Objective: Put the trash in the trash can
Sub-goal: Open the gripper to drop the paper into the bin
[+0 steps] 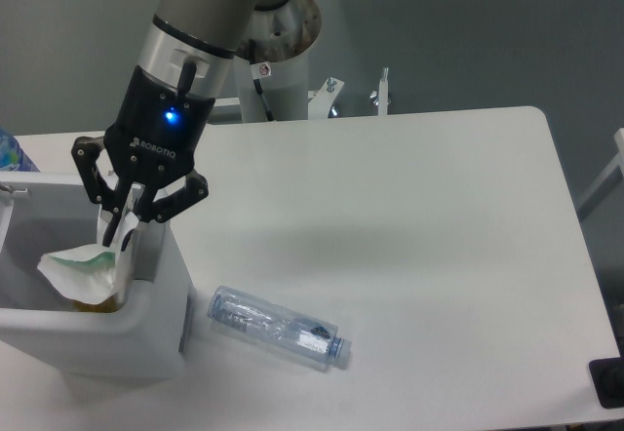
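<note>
My gripper (pixel 119 241) hangs over the right side of the white trash can (pixel 146 338) at the table's left edge. It is starting to open, letting go of a crumpled white paper wrapper (pixel 83 267) with green print, which dangles inside the bin's opening. A crushed clear plastic bottle (pixel 278 327) with a bluish label lies on its side on the table, just right of the bin and apart from the gripper. Something yellow shows at the bin's bottom under the wrapper.
The arm's base column (pixel 278 56) stands at the table's back edge with metal brackets (pixel 380 90) beside it. A blue-capped item (pixel 12 151) peeks in at the far left. The white table (pixel 419 246) stretches to the right.
</note>
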